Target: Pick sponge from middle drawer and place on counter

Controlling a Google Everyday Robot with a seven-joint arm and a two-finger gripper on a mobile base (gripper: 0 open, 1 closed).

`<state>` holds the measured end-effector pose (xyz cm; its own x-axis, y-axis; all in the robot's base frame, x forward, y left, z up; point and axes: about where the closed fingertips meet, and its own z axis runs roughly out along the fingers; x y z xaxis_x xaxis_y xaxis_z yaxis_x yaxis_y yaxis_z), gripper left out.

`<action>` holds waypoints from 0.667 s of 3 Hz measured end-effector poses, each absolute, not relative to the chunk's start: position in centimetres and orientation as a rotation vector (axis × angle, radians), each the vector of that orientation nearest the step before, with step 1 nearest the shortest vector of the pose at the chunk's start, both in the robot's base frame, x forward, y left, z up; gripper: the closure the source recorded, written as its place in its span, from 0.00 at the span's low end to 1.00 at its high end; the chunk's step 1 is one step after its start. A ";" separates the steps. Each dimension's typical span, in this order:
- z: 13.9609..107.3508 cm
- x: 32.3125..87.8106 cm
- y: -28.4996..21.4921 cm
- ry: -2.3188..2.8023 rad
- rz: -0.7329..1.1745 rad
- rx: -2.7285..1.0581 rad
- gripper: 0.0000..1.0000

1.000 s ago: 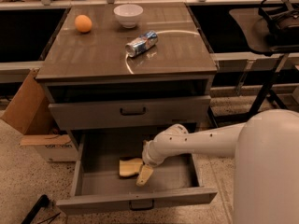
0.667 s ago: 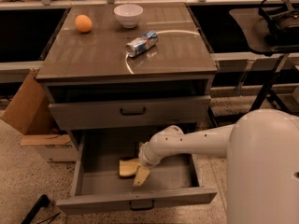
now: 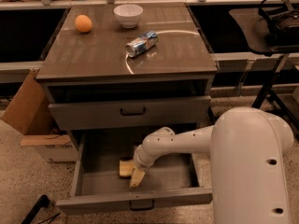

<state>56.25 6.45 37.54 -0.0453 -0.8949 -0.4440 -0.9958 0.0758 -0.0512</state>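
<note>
The pale-yellow sponge (image 3: 124, 167) lies on the floor of the open middle drawer (image 3: 93, 183), the lowest grey tray of the cabinet. My gripper (image 3: 136, 175) is down inside this drawer, at the sponge's right edge and partly covering it. I cannot tell whether it touches or holds the sponge. My white arm (image 3: 187, 141) reaches in from the right. The counter (image 3: 93, 55) is the glossy brown-grey cabinet top above.
On the counter stand an orange fruit (image 3: 83, 23), a white bowl (image 3: 128, 14) and a can (image 3: 141, 43). The drawer above (image 3: 131, 111) is shut. A cardboard box (image 3: 32, 120) stands at the left, a dark side table (image 3: 261, 27) at the right.
My gripper has shifted a little to the left inside the drawer, closer onto the sponge. The sponge has not moved.
</note>
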 end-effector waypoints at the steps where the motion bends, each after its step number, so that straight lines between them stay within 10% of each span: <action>1: 37.1 56.2 6.5 2.003 0.390 -1.881 0.24; 2: 36.6 56.2 6.6 2.007 0.404 -1.882 0.47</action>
